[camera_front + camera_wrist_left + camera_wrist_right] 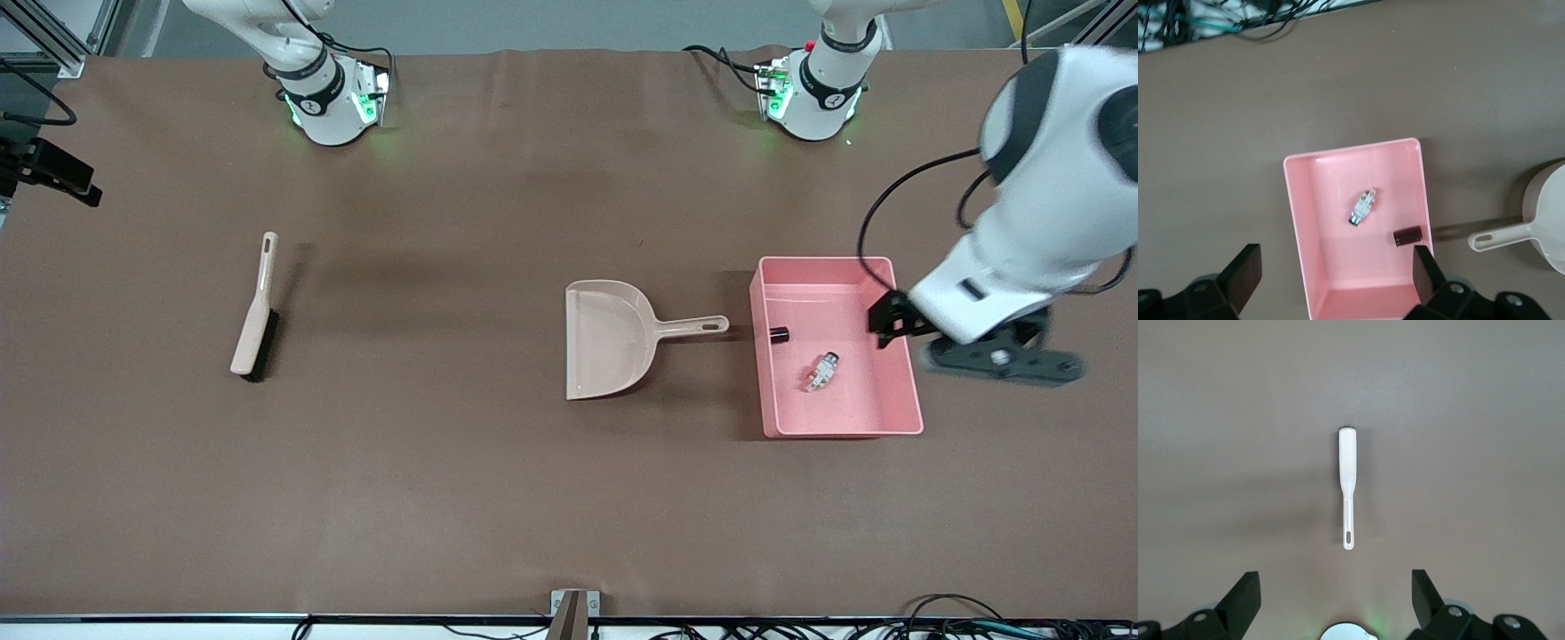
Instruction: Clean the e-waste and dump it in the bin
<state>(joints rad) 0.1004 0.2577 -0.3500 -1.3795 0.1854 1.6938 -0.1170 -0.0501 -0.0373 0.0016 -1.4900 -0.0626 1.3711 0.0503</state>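
The pink bin (898,404) stands toward the left arm's end of the table. Both e-waste parts lie in it: the small black block (779,334) and the white-grey part (821,371). The left wrist view also shows the bin (1308,267), the black block (1407,236) and the white-grey part (1363,207). My left gripper (969,347) hangs open and empty high over the bin (1335,277). My right gripper (1335,600) is open and empty high above the table and shows at the far left edge of the front view.
The beige dustpan (613,338) lies empty beside the bin, its handle pointing at it (1501,235). A beige brush with dark bristles (256,307) lies toward the right arm's end (1347,487). The right arm's base (1348,632) shows under its gripper.
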